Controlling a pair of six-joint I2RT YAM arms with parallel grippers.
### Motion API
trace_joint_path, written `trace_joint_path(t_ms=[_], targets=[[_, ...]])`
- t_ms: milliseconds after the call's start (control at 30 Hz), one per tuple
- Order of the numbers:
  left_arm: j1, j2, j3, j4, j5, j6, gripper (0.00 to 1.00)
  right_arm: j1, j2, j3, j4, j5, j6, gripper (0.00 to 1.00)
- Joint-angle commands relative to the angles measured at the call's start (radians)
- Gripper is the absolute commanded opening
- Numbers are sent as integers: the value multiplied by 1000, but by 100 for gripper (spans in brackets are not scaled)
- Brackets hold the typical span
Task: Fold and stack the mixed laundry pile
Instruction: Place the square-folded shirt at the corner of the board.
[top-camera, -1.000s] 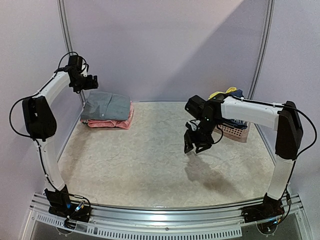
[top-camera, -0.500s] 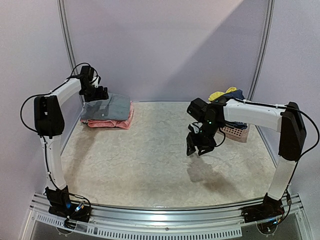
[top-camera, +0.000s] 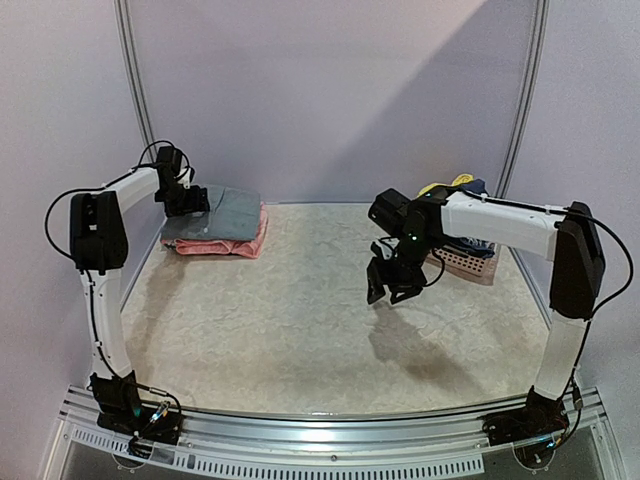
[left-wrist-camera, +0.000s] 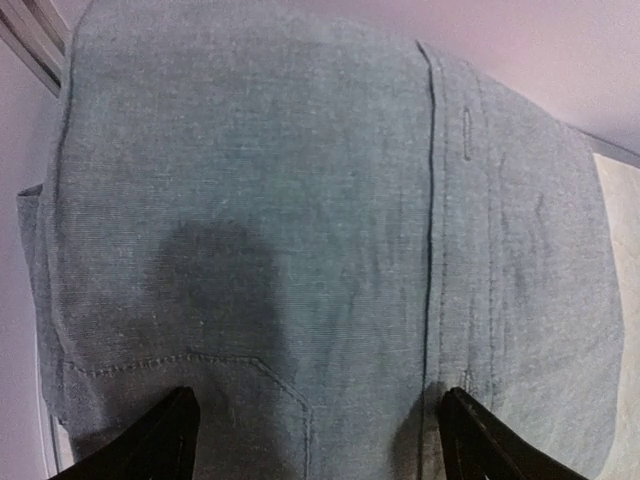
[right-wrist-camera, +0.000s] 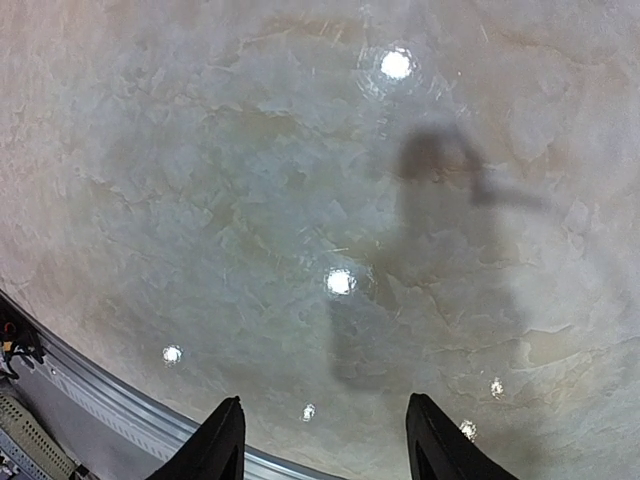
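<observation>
1. The right gripper (top-camera: 388, 290) hangs over the table (top-camera: 300, 330) at 3 o'clock, claw spread and empty.
2. At 10 o'clock the left gripper (top-camera: 185, 198), claw spread, is over the folded grey shirt (top-camera: 225, 212), which lies on a pink garment (top-camera: 235, 246).
3. At 2 o'clock the right arm (top-camera: 500, 222) hides much of the pink basket (top-camera: 468, 264); only a yellow piece (top-camera: 435, 188) and a navy piece (top-camera: 472, 186) show.

Smooth white shells clad the left arm (top-camera: 125, 185) and right arm (top-camera: 500, 225) between bulky matte-black joint housings (top-camera: 98, 232), thin black cables (top-camera: 46, 228) loop alongside, and the left gripper (top-camera: 188, 203) and right gripper (top-camera: 386, 297) are black with a white piece at the wrist.
</observation>
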Motion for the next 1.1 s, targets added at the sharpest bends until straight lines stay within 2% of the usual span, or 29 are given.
trace_joint_path(t_ms=[0,267,600,833,1067], targets=[[19,35,-13,27,28,-10,84,8,50,71,-31,12,-21,56],[30,29,19,-6,25,-21,83,6,53,94,-45,23,-24,56],[18,-168,-34,-35,-8,-69,83,6,12,168,-90,75,-60,56],[-7,-387,-211,-58,-15,-112,83,7,-53,196,-98,103,-94,57],[-138,-632,-473,-79,-13,-147,85,7,-119,184,-97,123,-111,60]])
